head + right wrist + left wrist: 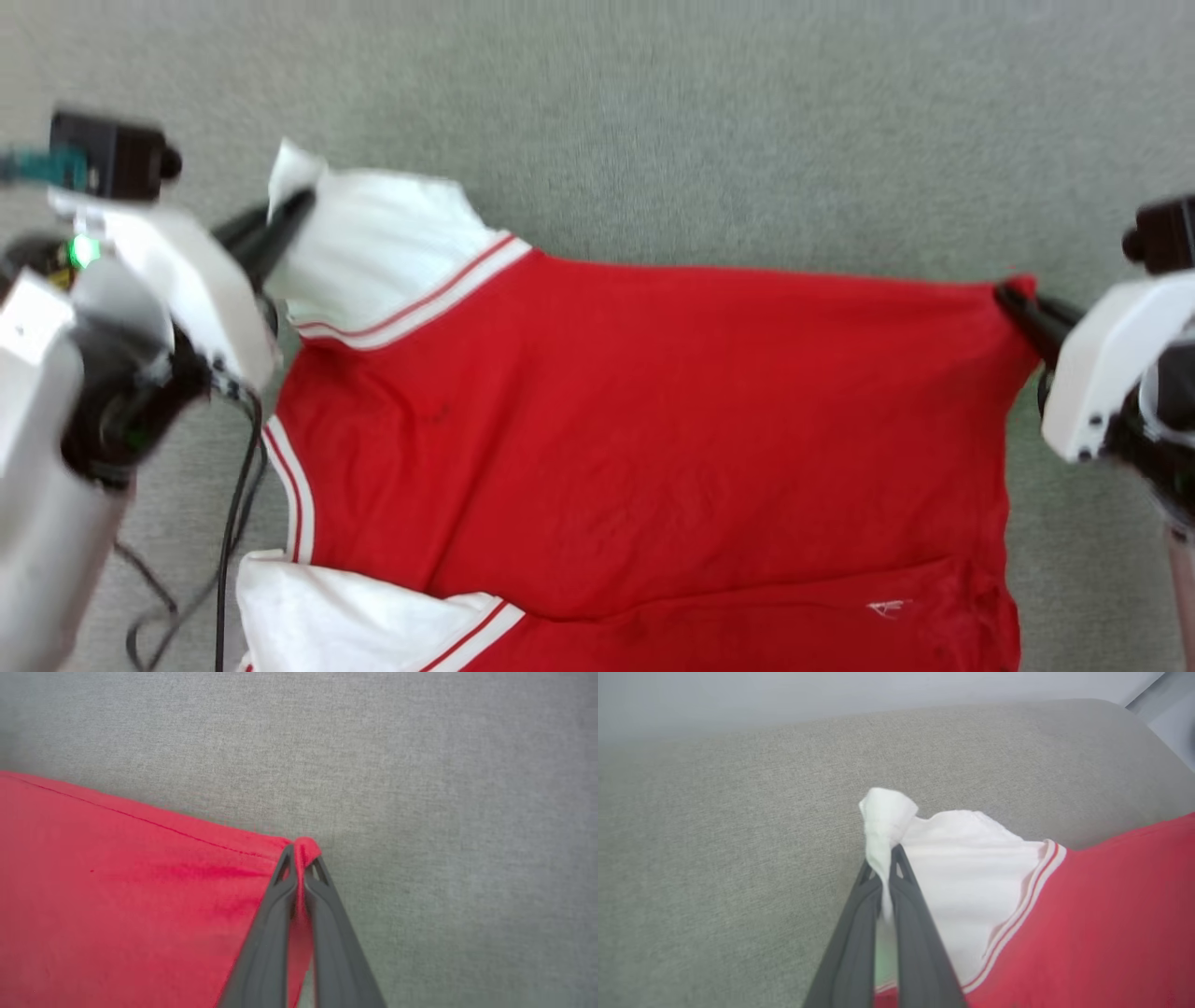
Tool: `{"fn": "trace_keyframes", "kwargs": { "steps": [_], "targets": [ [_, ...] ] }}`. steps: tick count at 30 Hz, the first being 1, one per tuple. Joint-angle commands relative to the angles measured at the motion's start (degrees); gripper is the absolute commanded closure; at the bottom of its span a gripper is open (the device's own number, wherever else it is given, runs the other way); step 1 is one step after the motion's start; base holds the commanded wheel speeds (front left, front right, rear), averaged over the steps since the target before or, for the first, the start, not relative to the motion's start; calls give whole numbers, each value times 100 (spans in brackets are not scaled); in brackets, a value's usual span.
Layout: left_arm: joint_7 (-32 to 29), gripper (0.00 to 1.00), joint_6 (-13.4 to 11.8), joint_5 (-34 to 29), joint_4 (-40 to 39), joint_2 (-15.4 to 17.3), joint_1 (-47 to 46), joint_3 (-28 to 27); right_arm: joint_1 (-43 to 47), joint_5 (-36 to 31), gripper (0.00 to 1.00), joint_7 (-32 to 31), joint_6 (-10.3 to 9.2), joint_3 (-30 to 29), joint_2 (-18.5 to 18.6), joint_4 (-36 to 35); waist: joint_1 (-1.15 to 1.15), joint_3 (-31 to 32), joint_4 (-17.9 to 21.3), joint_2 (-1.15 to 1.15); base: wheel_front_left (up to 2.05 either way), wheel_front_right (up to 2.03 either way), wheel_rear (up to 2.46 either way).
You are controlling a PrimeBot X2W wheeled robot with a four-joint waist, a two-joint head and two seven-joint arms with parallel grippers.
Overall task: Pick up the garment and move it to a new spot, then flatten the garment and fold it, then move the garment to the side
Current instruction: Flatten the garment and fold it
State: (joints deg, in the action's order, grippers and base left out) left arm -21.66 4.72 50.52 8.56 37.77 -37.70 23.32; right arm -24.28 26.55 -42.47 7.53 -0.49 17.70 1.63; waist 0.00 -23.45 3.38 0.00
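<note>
The garment (653, 429), a red jersey with white sleeves and red-and-white trim, lies spread across the grey cushion (653, 121). At the upper left, my left gripper (294, 207) is shut on the tip of the far white sleeve (962, 877); the left wrist view shows the white cloth pinched between my left gripper's (883, 858) dark fingers. On the right, my right gripper (1010, 297) is shut on the red hem corner (306, 849), with my right gripper (301, 856) pinching the fabric. A small white logo (887, 609) shows near the lower right.
Black cables (229, 523) hang by my left arm at the lower left. The cushion's rounded far edge (896, 718) meets a pale wall in the left wrist view. Bare grey fabric stretches beyond the garment at the top.
</note>
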Motion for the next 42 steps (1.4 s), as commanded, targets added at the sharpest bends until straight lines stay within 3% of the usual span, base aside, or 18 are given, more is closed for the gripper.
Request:
{"fn": "trace_keyframes", "kwargs": {
  "steps": [1, 10, 18, 28, 29, 30, 32, 33, 42],
  "targets": [
    [68, 100, -56, 11, -62, 26, 184, -36, 135, -8, 100, 21, -9, -54, -35, -50, 0, 235, -27, 0, 0, 0, 0],
    [655, 100, -597, 307, -767, 104, 2134, -268, 1455, -36, 100, 108, -9, -391, -371, -374, 0, 883, -171, 0, 0, 0, 0],
    [909, 100, -1000, 690, -1067, -97, 3625, -282, 2432, -50, 100, 242, -9, -624, -753, -455, 0, 1258, -199, 0, 0, 0, 0],
    [926, 100, -1085, 842, -685, -502, 4300, 73, 3000, 84, 100, 678, -7, -679, -1080, 137, 0, 1498, -178, 0, 0, 0, 0],
    [948, 100, -1058, 825, -620, -543, 4285, 104, 2990, 107, 84, 755, -7, -647, -1082, 225, 0, 1512, -167, 0, 0, 0, 0],
    [983, 100, -1022, 821, -533, -596, 4246, 129, 2986, 102, 59, 832, -7, -606, -1079, 313, 0, 1526, -158, 0, 0, 0, 0],
    [1035, 43, -965, 817, -384, -673, 4184, 169, 2966, 127, 0, 1036, -7, -536, -1089, 426, 0, 1571, -149, 0, 0, 0, 0],
    [1108, 0, -925, 773, -334, -713, 4130, 175, 2960, 141, 0, 1169, -7, -496, -1078, 453, 0, 1593, -151, 0, 0, 0, 0],
    [2436, 0, -852, -1, -380, -852, 3772, 25, 3026, -19, 0, 2328, -7, -356, -923, 56, 0, 1851, -130, 0, 0, 0, 0]
  ]
}}
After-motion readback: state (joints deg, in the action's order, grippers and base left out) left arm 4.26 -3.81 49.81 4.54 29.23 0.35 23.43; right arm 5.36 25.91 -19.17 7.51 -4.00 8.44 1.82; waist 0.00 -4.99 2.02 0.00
